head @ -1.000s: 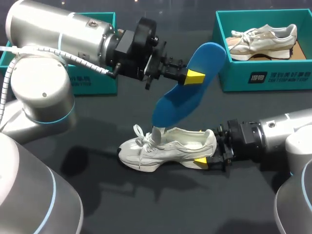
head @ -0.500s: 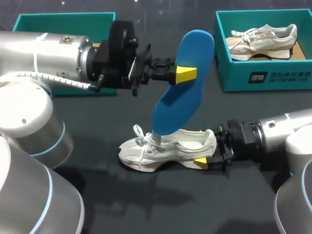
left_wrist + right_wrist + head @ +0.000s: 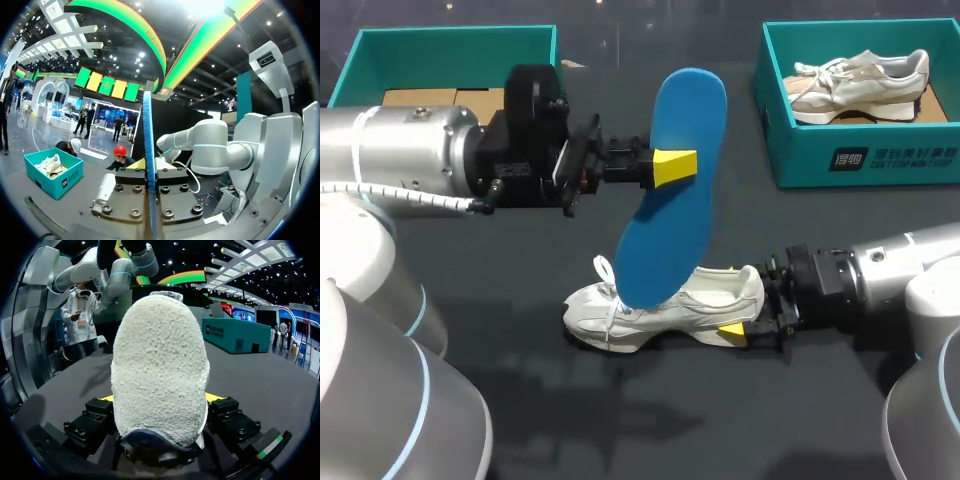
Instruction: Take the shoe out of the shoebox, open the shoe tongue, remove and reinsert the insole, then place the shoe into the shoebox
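Note:
A blue insole (image 3: 670, 220) hangs nearly upright above the table, with my left gripper (image 3: 672, 165) shut on its upper half. In the left wrist view the insole (image 3: 148, 150) shows edge-on, pinched between the fingers of that gripper (image 3: 149, 167). Its lower end overlaps the laces of the white shoe (image 3: 715, 290), which lies on its sole on the dark table, toe to the left. My right gripper (image 3: 748, 318) is shut on the shoe's heel. In the right wrist view the heel (image 3: 160, 360) fills the gap between the right gripper's (image 3: 160, 399) two yellow tips.
A teal shoebox (image 3: 860, 155) at the back right holds a second, beige shoe (image 3: 860, 80). Another teal shoebox (image 3: 450, 40) stands at the back left, behind my left arm. The same right-hand box (image 3: 52, 175) shows far off in the left wrist view.
My left arm has drawn back to the left, carrying the insole. The insole has swung from a slant to nearly upright, its lower end now over the laces. The right arm and shoe stayed still.

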Robot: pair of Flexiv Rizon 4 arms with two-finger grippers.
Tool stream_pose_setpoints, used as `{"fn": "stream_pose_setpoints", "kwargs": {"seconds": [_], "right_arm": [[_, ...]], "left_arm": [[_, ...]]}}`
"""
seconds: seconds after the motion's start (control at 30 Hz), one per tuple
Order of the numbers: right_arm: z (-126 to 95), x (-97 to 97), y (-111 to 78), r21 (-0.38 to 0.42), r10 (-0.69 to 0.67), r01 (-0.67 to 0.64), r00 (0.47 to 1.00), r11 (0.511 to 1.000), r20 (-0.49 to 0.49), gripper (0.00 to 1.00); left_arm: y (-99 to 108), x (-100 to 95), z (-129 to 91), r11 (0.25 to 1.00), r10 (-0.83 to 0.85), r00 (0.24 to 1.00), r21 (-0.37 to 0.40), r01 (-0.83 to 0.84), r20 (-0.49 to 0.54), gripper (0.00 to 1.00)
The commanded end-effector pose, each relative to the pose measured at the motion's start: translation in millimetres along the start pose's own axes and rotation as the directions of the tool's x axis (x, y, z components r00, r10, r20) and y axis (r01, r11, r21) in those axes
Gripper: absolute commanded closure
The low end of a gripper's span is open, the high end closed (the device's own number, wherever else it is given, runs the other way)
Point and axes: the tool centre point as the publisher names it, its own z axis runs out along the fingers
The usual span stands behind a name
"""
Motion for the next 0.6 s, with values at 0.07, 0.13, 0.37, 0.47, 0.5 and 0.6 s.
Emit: {"fn": "stream_pose_setpoints", "kwargs": {"seconds": [0.07,0.13,0.37,0.47,0.5,0.6], "right_arm": [[0.9,1.0,0.7,0.005,0.001,-0.001,1.000,1.000,0.001,1.00],[0.9,1.0,0.7,0.005,0.001,-0.001,1.000,1.000,0.001,1.00],[0.9,1.0,0.7,0.005,0.001,-0.001,1.000,1.000,0.001,1.00],[0.9,1.0,0.7,0.005,0.001,-0.001,1.000,1.000,0.001,1.00],[0.9,1.0,0.7,0.005,0.001,-0.001,1.000,1.000,0.001,1.00],[0.9,1.0,0.7,0.005,0.001,-0.001,1.000,1.000,0.001,1.00]], "left_arm": [[7.4,16.9,-14.9,0.999,-0.029,0.999,-0.016,0.029,0.021,1.00],[8.2,18.4,-16.2,0.999,-0.035,0.999,-0.022,0.036,0.024,1.00],[14.3,17.8,-21.3,0.997,-0.070,0.997,-0.036,0.071,0.021,1.00],[15.9,18.0,-21.8,0.996,-0.078,0.997,-0.035,0.079,0.020,1.00],[16.3,18.1,-22.0,0.996,-0.087,0.996,-0.026,0.087,0.018,1.00],[16.3,18.1,-22.0,0.996,-0.087,0.996,-0.026,0.087,0.018,1.00]]}}
